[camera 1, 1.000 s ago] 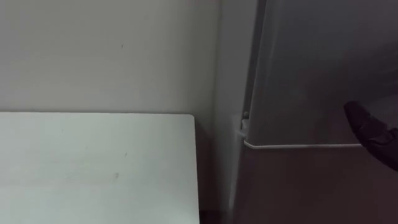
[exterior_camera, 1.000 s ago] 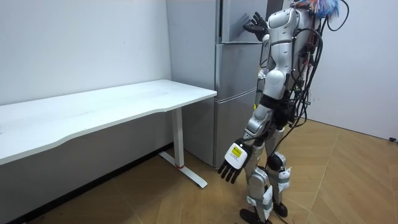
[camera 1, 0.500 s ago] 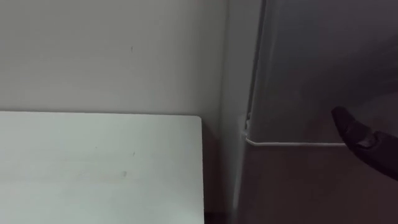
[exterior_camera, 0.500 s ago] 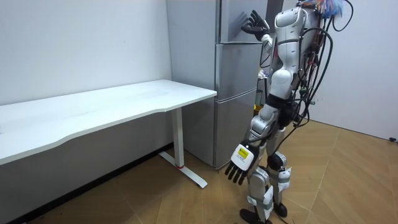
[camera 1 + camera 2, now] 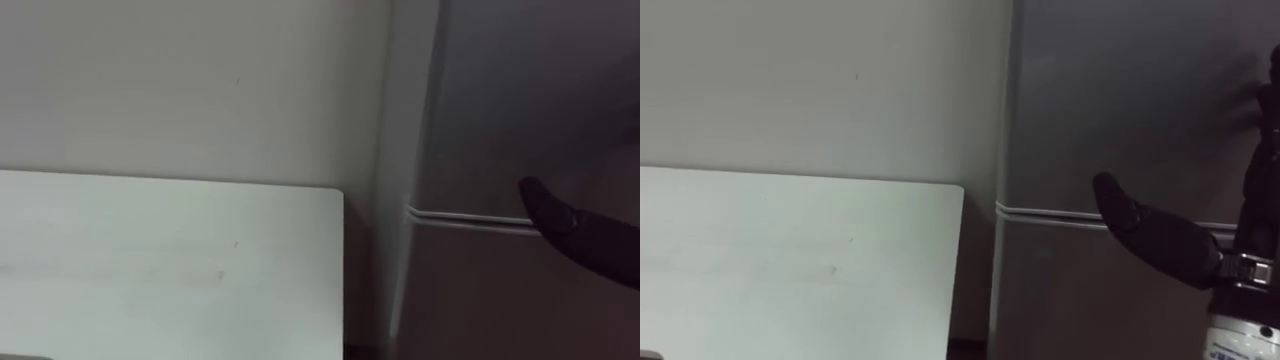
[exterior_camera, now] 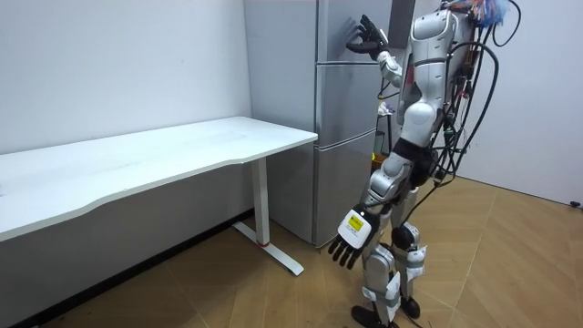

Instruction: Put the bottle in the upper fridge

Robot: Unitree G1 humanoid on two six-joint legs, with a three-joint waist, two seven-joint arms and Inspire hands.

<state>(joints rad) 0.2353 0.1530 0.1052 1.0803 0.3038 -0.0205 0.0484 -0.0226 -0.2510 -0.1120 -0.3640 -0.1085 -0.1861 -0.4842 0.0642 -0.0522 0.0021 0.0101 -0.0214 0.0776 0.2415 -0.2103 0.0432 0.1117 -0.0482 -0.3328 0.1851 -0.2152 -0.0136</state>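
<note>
The fridge is shut, the counter just beside it. The right hand, spread and empty, is up at the fridge's upper door: best draw the hand back from it. The left hand hangs open, low before the fridge. Where the bottle is, I cannot tell.

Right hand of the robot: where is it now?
The right hand is raised at the front of the tall grey fridge, by the seam between its upper and lower doors, right of the white table in the eye views.
</note>
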